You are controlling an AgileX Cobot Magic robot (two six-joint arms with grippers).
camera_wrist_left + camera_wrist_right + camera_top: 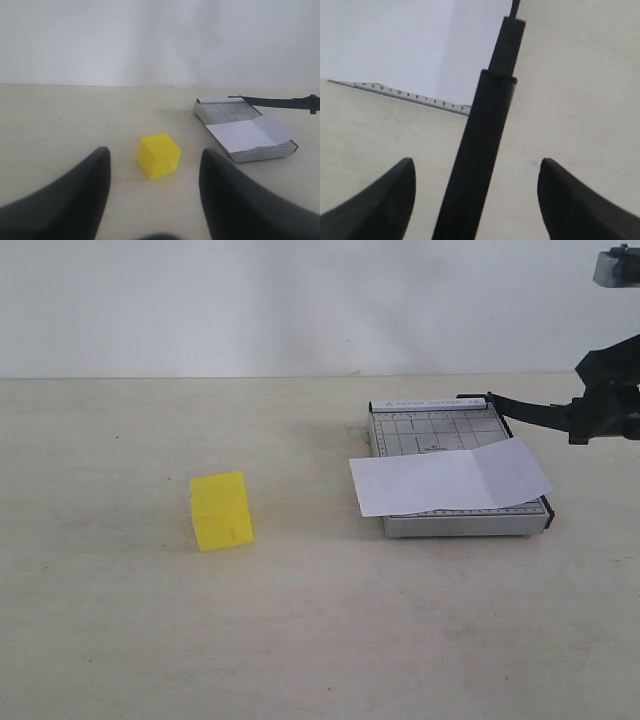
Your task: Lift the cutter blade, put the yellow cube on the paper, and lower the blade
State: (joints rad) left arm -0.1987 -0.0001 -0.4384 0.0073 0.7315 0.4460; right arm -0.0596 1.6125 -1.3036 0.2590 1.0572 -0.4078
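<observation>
The left gripper (155, 150) hangs with its dark fingers spread and nothing between them. Beyond it the yellow cube (222, 510) sits on the pale table (320, 640). It is bright, plain-faced and slightly askew, well apart from the cutter board (460, 525) at its 3 o'clock. The paper (450, 478), white with one faint crease, lies across the grey gridded board and overhangs its 9 o'clock edge. The cutter blade (530, 410), a thin black lever, stands raised off the board from its far-corner hinge, pointing toward 3 o'clock. The right gripper (476, 162) has its fingers wide apart, with the blade's thick handle between them and gaps on both sides.
</observation>
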